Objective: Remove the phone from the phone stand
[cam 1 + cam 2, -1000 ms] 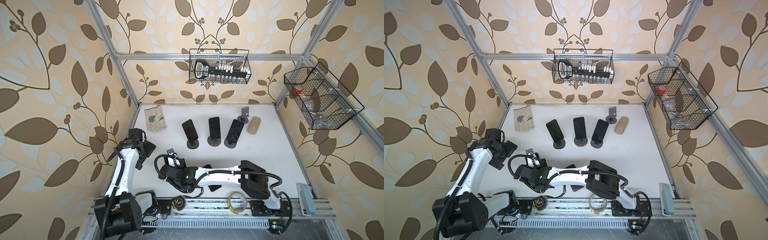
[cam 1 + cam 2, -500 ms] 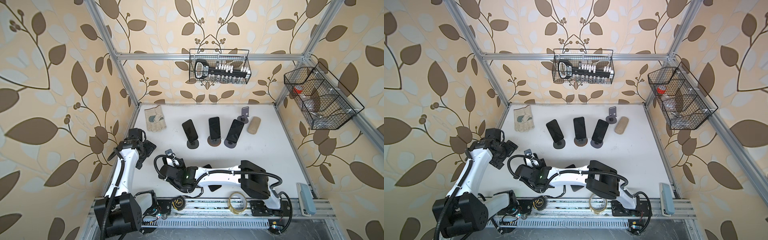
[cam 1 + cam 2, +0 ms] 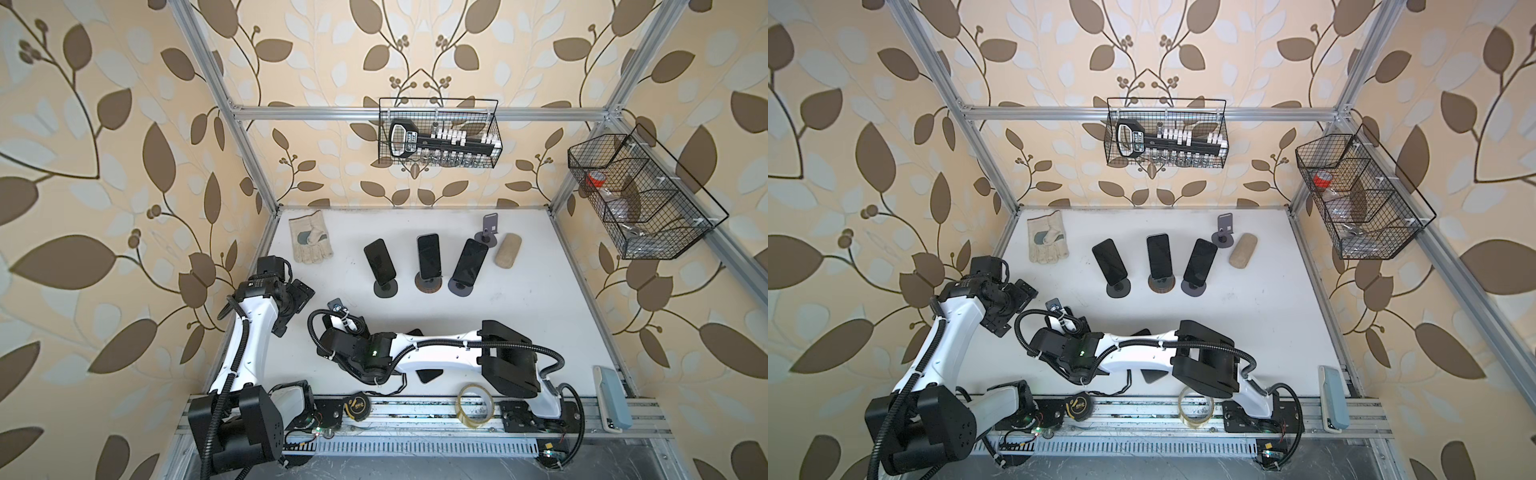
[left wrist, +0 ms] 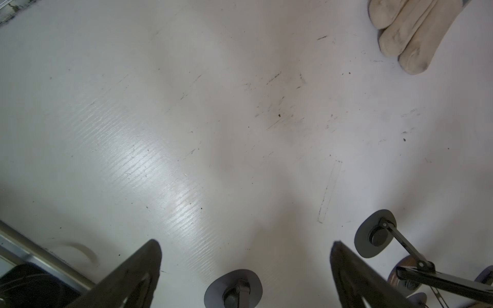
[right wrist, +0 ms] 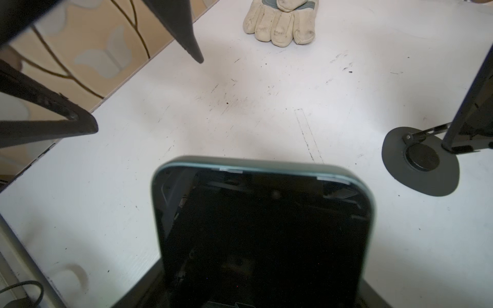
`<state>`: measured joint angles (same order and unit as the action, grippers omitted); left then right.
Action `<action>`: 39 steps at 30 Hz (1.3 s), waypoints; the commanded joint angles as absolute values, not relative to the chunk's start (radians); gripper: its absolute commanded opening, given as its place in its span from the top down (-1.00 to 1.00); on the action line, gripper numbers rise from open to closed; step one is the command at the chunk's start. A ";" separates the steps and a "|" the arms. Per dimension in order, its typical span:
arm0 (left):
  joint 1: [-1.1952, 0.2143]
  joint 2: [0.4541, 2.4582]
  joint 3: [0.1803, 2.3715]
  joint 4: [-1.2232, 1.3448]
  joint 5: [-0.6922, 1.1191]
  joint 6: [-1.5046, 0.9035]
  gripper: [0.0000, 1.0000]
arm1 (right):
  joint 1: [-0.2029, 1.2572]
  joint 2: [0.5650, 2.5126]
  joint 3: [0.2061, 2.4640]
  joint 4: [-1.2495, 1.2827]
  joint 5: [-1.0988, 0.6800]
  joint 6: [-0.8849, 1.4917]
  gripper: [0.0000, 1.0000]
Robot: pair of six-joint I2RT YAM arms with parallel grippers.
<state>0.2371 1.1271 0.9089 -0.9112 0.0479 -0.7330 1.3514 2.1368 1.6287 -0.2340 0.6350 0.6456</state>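
Right wrist view alone shows the phone (image 5: pixel 262 232): it fills the lower middle, upright, dark screen toward the lens, white table (image 5: pixel 240 128) behind it. The right gripper's own fingers show there in part, at both sides of the phone, and most likely clamp it. Both top views hide that phone beneath the wrist and cable loop of the right arm (image 3: pixel 436 359), left of the table's middle, near side. Left wrist view: left gripper (image 4: pixel 245 246) jaws spread wide above the table; a grey stand base (image 4: pixel 233 286), cut by the frame edge, lies close by. Around: work glove (image 3: pixel 311 243) far left, three phones on stands (image 3: pixel 429 255) in a row, an empty stand (image 3: pixel 490 224) and a tan block (image 3: pixel 508 251) at the row's right end. A dark flat piece (image 3: pixel 428 375) lies partly under the right forearm.
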 commanded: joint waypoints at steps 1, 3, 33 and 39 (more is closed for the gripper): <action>0.240 1.097 0.917 -0.922 0.042 -0.719 -0.98 | 1.346 2.083 1.649 -0.203 0.644 0.629 -0.43; 0.239 1.091 0.914 -0.921 0.039 -0.719 -0.98 | 1.343 2.077 1.648 -0.201 0.644 0.628 -0.43; 0.240 1.129 0.881 -0.846 0.266 -0.665 -0.98 | 1.288 1.885 1.537 -0.243 0.525 0.534 -0.42; 0.239 1.130 0.873 -0.812 0.360 -0.658 -0.98 | 1.238 1.783 1.406 -0.242 0.480 0.535 -0.42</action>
<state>0.2367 1.1294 0.8799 -0.8333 0.2905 -0.6788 1.2613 1.8347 1.4559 -0.2440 0.5102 0.5480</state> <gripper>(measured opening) 0.990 0.722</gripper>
